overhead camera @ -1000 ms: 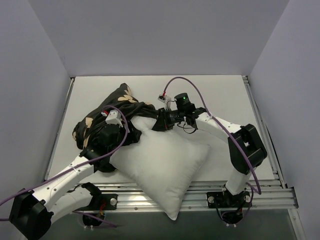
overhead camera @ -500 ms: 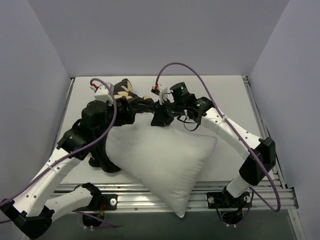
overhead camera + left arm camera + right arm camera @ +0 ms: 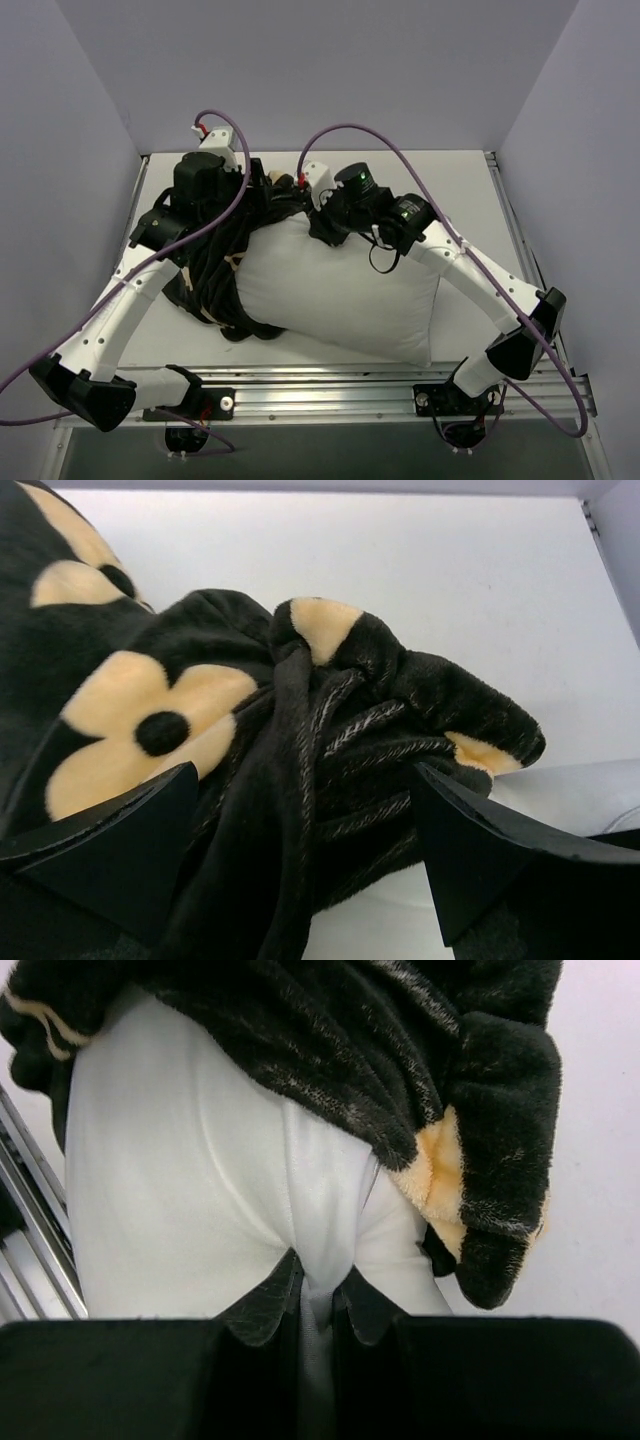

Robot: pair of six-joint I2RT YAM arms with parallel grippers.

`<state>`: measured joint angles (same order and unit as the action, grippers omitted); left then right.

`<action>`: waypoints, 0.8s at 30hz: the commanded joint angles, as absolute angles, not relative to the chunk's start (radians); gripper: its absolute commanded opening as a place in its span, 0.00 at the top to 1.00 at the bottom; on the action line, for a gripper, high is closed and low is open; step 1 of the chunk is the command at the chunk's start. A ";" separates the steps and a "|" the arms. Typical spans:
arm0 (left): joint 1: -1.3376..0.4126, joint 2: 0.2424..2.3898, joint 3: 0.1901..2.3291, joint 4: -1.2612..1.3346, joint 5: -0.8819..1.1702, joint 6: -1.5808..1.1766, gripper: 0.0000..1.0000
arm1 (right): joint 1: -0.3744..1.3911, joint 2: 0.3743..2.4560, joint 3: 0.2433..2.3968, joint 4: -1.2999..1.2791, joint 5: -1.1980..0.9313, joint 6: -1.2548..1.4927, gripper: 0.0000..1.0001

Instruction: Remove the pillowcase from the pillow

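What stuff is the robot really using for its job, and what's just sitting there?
For the job:
- pillowcase
- pillow
- left gripper, holding the pillowcase
- right gripper, pinching the pillow

Just there:
- table
- metal rail

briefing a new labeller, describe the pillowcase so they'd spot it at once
On the white table lies a big white pillow. The pillowcase is the fabric bunched over its left end. It alone is black and furry, with tan flowers.
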<state>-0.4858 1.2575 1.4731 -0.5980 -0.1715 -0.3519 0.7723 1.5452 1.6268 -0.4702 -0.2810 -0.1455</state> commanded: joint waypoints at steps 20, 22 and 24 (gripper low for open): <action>-0.483 1.344 1.428 -0.627 -0.170 -0.279 0.13 | 1.065 1.440 1.459 -0.325 0.086 -0.163 1.00; -0.483 1.351 1.428 -0.629 -0.190 -0.272 0.24 | 1.084 1.439 1.463 -0.328 0.095 -0.160 1.00; -0.482 1.358 1.436 -0.629 -0.236 -0.262 0.40 | 1.098 1.433 1.474 -0.339 0.117 -0.153 1.00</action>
